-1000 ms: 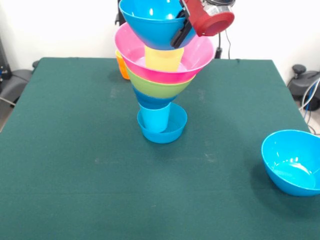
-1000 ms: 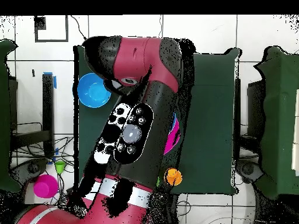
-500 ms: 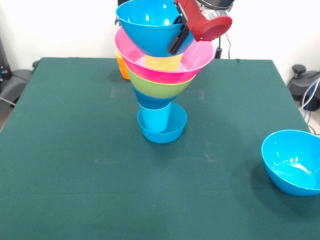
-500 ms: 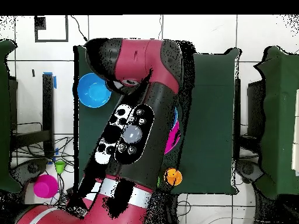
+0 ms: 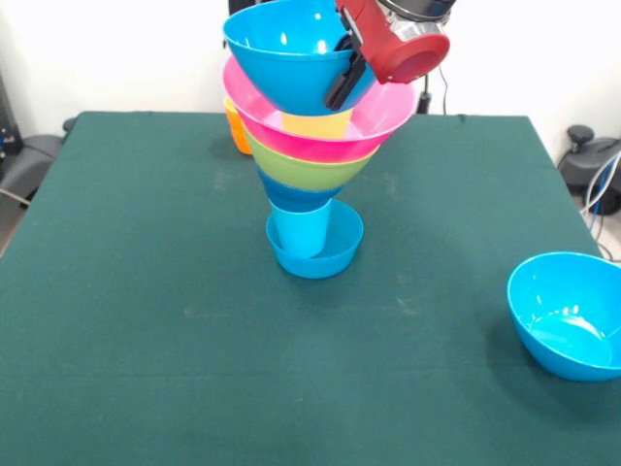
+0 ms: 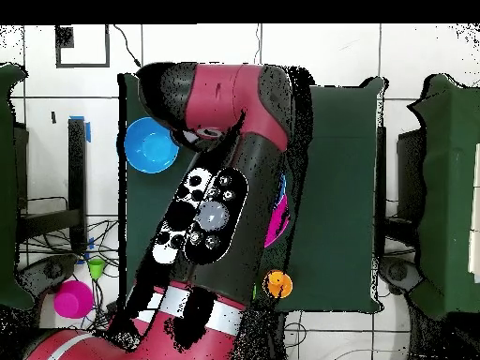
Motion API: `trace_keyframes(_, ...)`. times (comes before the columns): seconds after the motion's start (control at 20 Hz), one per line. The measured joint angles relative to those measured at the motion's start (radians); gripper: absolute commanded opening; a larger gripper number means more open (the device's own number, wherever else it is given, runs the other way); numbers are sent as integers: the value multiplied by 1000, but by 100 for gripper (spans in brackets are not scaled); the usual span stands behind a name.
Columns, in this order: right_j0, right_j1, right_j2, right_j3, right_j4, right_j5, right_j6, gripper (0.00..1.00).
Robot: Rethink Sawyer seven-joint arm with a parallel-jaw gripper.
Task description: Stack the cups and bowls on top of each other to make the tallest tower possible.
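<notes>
Claw (image 5: 342, 73) clamped on one large blue bowl (image 5: 286, 53) above tower (image 5: 310, 165); one spare blue bowl (image 5: 566, 314); one orange cup (image 5: 236, 131).

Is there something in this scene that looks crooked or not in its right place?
Yes. The large blue bowl at the top of the tower is tilted, with its rim lower on the side where the pincer grips it. It is not seated level over the yellow cup in the pink bowl.

The arm (image 6: 230, 169) is glossy dark red with black joints and a white band near its base. A black oval panel (image 6: 204, 216) carries white and grey buttons. The wrist (image 5: 403, 44) ends in a red disc, possibly with a silver collar.
</notes>
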Motion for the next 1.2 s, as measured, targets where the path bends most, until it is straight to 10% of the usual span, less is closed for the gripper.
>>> trace_keyframes(1.2, 4, 0, 0, 20, 0, 0, 0, 0)
